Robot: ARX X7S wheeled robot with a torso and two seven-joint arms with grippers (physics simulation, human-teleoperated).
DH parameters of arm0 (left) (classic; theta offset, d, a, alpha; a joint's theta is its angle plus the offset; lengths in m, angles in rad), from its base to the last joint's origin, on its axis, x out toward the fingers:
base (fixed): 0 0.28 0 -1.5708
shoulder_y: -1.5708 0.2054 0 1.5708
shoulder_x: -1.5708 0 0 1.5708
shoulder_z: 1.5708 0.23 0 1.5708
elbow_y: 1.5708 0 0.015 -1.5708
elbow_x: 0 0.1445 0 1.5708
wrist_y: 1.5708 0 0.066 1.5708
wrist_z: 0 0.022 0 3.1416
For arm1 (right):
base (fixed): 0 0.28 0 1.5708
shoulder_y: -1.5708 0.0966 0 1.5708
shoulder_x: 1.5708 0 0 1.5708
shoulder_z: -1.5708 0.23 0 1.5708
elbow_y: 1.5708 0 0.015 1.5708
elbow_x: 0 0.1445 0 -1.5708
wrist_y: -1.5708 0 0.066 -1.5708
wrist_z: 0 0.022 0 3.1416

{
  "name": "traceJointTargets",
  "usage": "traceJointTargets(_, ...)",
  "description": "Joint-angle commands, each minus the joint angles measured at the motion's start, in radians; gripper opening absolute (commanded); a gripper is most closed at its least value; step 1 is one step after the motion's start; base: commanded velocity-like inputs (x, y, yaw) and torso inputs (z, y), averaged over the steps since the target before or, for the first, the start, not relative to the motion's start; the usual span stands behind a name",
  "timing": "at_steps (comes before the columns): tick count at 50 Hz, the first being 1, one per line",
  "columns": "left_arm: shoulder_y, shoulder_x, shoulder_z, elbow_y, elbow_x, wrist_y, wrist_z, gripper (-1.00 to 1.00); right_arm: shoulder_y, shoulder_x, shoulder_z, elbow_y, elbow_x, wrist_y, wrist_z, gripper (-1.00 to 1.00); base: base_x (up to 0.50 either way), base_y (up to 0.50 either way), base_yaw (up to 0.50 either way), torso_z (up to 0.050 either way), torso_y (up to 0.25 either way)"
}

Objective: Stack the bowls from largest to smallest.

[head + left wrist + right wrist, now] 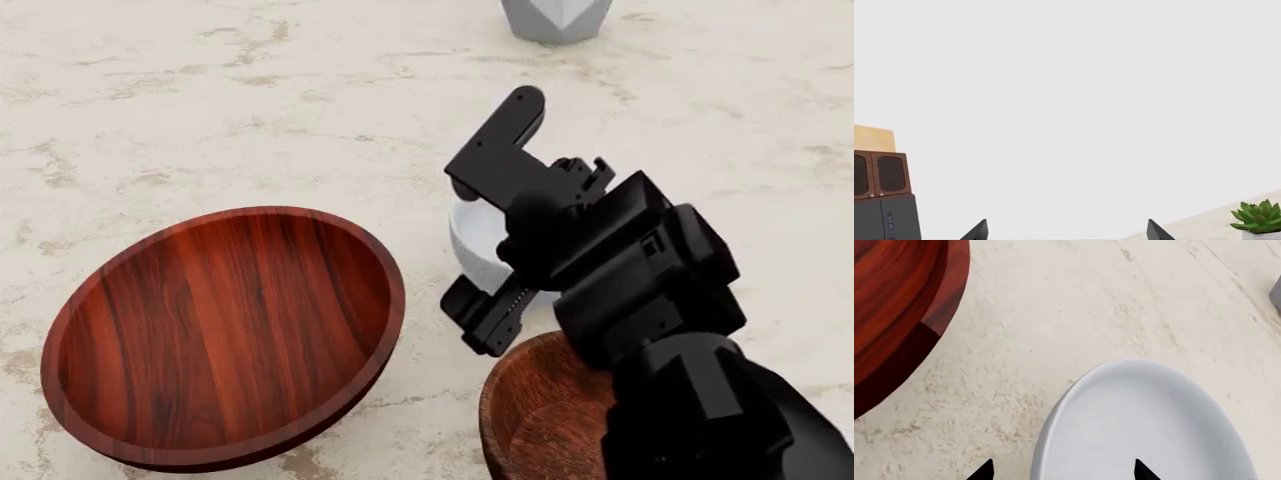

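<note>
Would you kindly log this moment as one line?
right gripper: open, straddling plain white bowl rim | large reddish wood bowl: empty | stacking: not begun

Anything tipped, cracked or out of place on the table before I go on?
Nothing stands out. The large red bowl, the white bowl and the small brown bowl all sit upright and apart on the marble table, none cracked. The right gripper hangs open over the white bowl's rim.

Grey faceted object point(557, 20) on marble counter point(200, 110); succulent point(1258, 216); dark cabinet point(884, 192).
</note>
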Motion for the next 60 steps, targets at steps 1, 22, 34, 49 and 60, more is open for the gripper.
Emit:
traceJointTargets(1,0.006,0.014,-0.028,-0.006,0.012,0.014,0.017,1.0,-0.009,-0.027,0.03,0.021,-0.034,-0.012,-0.026,1.0,0.0,0.0,0.0,0.0,0.0)
traceJointTargets(22,0.027,0.014,-0.032,-0.018,0.011,0.037,0.014,1.0,-0.02,-0.031,0.061,0.021,-0.075,-0.021,-0.026,-1.0,0.0,0.0,0.0,0.0,0.0)
traceJointTargets(34,0.022,0.013,-0.031,-0.014,0.008,0.031,0.011,1.0,0.017,-0.032,0.093,0.021,-0.082,-0.024,-0.01,-1.0,0.0,0.0,0.0,0.0,0.0)
traceJointTargets(49,0.011,0.012,-0.026,-0.008,0.003,0.021,0.009,1.0,0.074,0.026,0.146,-0.206,-0.052,0.067,0.008,-1.0,0.0,0.0,0.0,0.0,0.001)
traceJointTargets(60,-0.001,0.012,-0.024,-0.007,-0.001,0.011,0.006,1.0,0.027,0.168,0.156,-0.738,-0.007,0.334,-0.011,-1.0,0.0,0.0,0.0,0.0,0.001)
